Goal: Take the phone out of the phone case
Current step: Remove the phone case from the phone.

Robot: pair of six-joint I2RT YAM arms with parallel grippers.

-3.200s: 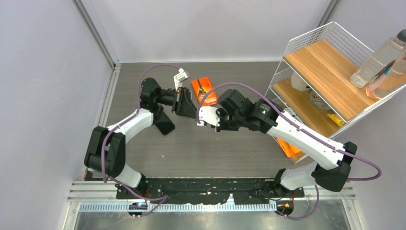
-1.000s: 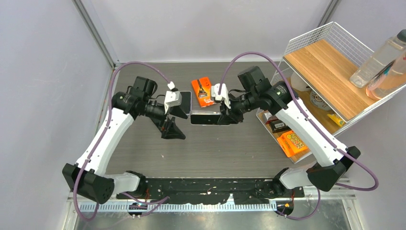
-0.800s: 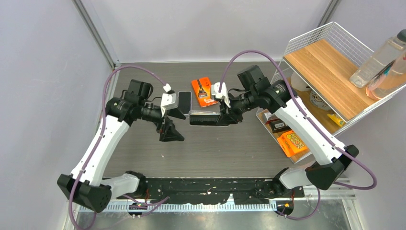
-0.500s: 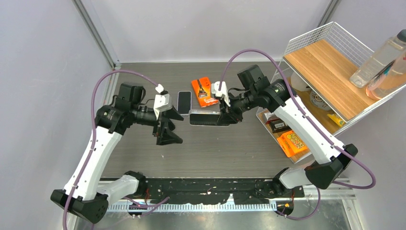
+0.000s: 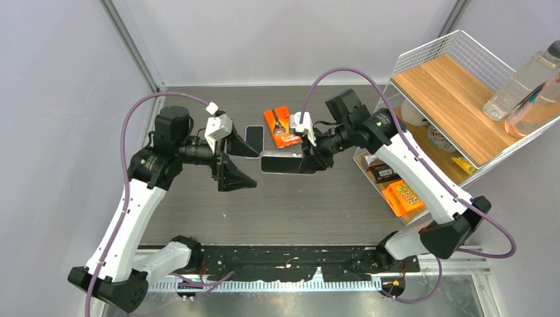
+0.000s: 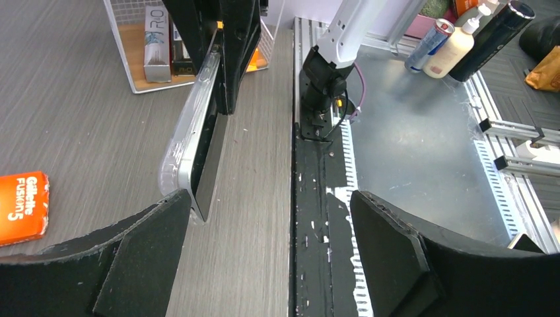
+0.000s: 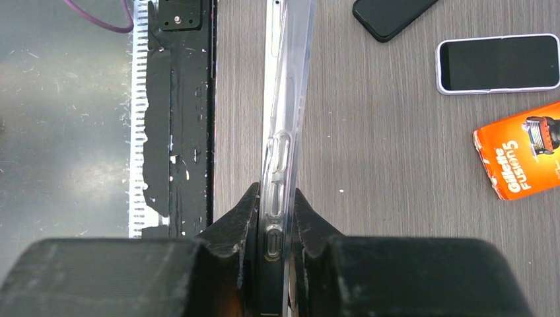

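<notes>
Got the right claw [image 7: 276,218] clamped tight on one end of the clear phone case [image 7: 285,99], holding it up on edge over the middle of the desk [image 5: 297,205]. Seeing the phone [image 5: 254,138] still in the case, and another phone flat and screen-up at upper centre of the top view, just beside an orange razor box [image 5: 280,125] and apart from the case. Also got the left claw [image 6: 267,211] spread wide, close by the case's free end.

Bottles [image 5: 523,80] partly beyond right edge

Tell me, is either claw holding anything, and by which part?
Right gripper pinches the clear plastic phone case at one end; left gripper holds nothing.
</notes>
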